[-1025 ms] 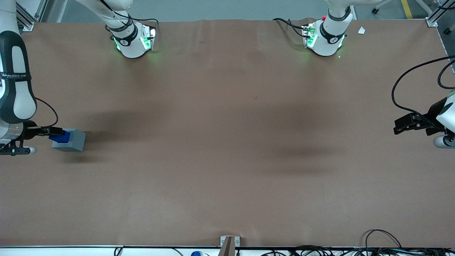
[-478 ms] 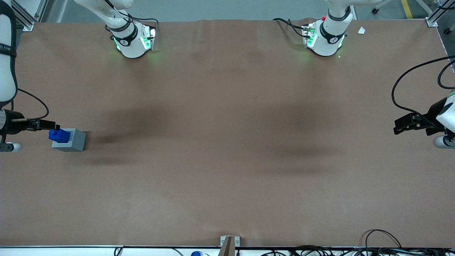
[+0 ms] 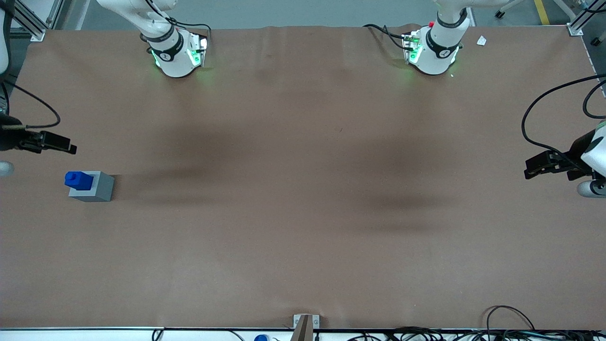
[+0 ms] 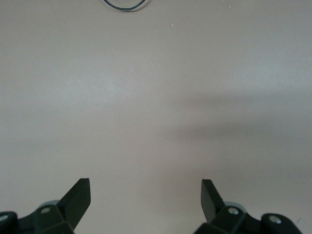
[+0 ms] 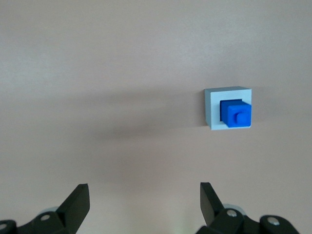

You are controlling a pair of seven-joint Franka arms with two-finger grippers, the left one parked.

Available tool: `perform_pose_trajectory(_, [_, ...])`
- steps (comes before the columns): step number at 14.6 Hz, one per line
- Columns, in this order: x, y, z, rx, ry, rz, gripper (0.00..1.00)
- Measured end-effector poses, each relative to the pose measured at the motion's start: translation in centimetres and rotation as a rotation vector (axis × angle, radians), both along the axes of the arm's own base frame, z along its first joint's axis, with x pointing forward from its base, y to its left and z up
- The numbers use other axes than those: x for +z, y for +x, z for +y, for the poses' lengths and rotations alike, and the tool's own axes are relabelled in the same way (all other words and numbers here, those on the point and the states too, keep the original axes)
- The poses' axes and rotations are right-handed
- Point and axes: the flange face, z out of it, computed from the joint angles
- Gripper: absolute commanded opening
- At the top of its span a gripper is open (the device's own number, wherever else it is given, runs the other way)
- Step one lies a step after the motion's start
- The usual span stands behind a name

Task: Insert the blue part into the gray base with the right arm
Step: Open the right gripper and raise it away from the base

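Observation:
The blue part (image 3: 78, 180) stands upright in the recessed hole of the gray base (image 3: 94, 187), its stub end up, at the working arm's end of the table. Both also show in the right wrist view: the blue part (image 5: 236, 113) sits in the gray base (image 5: 213, 109). My right gripper (image 3: 66, 145) is open and empty. It hangs above the table, clear of the base and farther from the front camera than it. Its two fingers (image 5: 78, 202) stand wide apart over bare table.
The brown table cover (image 3: 303, 199) spans most of the view. Two arm bases (image 3: 176, 52) stand at the table edge farthest from the front camera. Cables (image 3: 516, 327) lie along the nearest edge.
My right gripper has risen away from the gray base. The blue part stays seated in the base.

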Motion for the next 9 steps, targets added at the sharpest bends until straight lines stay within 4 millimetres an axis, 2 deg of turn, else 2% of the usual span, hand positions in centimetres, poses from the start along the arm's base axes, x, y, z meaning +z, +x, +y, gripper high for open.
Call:
perform_pose_trajectory(4, [4.4,-2.4,2.9,0.011,0.004,-0.042,1.0])
perform_pose_trajectory(6, [5.1,-3.4,3.6,0.006,0.007,-0.037,1.0])
perform_pose_trajectory(9, [5.0,-4.9,3.9,0.008,0.013,-0.027,1.0])
